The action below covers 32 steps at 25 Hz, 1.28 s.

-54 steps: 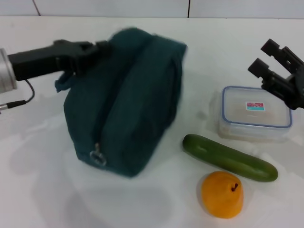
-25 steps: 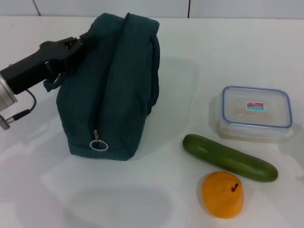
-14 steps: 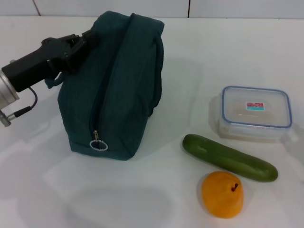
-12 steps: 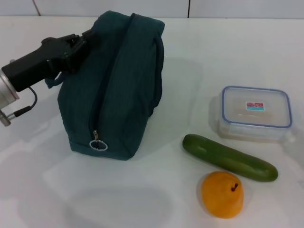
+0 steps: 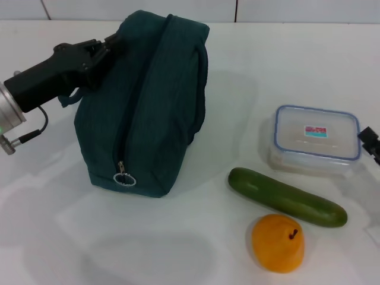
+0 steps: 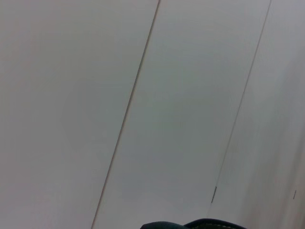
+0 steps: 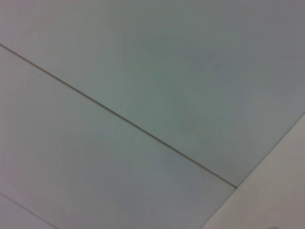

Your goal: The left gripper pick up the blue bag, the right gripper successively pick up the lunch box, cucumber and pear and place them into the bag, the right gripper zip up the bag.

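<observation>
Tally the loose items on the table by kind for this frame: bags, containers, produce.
Bags: 1, the blue bag, held by the left gripper
Containers: 1, the lunch box
Produce: 2, the cucumber and the pear
Total: 4

White tabletop (image 5: 178, 249), smooth and slightly glossy, filling nearly the whole head view from near edge to far. Mottled with soft grey shading on the near left and towards the middle. Bounded at the far side by a pale tiled wall (image 5: 136, 9), split by a dark vertical joint (image 5: 236, 10) right of centre and a fainter slanted one (image 5: 44, 9) at far left.

In the left wrist view, pale wall panels (image 6: 181, 119) crossed by thin slanting seams (image 6: 126, 114), with the dark edge of the held bag at the bottom. In the right wrist view, a flat grey-white surface (image 7: 143, 57) cut by one fine dark seam (image 7: 119, 114), with a lighter band (image 7: 271, 191) at one corner.
</observation>
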{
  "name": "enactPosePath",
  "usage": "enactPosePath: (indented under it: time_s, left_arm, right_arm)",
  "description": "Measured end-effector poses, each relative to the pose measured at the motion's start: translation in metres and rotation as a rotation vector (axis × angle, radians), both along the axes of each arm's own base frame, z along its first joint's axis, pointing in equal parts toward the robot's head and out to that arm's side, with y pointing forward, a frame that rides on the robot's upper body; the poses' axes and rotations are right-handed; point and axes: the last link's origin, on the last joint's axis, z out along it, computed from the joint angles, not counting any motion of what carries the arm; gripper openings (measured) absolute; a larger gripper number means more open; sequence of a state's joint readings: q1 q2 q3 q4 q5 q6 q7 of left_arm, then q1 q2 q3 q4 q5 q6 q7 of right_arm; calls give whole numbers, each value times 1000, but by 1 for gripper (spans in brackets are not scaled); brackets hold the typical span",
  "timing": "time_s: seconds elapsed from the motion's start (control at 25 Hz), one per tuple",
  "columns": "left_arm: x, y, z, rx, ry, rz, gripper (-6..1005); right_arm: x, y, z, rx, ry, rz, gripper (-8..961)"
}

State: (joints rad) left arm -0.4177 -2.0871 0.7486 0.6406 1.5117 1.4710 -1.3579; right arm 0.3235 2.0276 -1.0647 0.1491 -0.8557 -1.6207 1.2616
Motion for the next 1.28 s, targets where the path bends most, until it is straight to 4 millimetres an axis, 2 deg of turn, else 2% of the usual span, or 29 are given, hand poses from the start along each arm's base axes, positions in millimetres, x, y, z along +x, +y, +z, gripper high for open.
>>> enactPosePath:
  time_s: [0.24, 0.36, 0.52, 0.64, 1.0, 1.28]
  left_arm:
    - [0, 0, 0, 1, 1, -1, 43]
    - [-1, -1, 0, 2, 0, 1, 43]
    - [-1, -1, 0, 3, 0, 1, 43]
    - [0, 0, 0, 3, -1, 0, 43]
    - [0, 0, -1, -1, 3, -1, 43]
    - [5, 3, -4, -10, 1, -15, 43]
  right_arm:
    - [-9, -7, 12, 43, 9, 108, 868]
    - [-11, -13, 17, 54, 13, 147, 838]
    - [-10, -16, 15, 17, -12, 174, 837]
    - [-6, -18, 13, -22, -48, 171, 837]
    - [11, -37, 21, -13, -103, 139, 836]
    - [14, -33, 16, -27, -131, 113, 835]
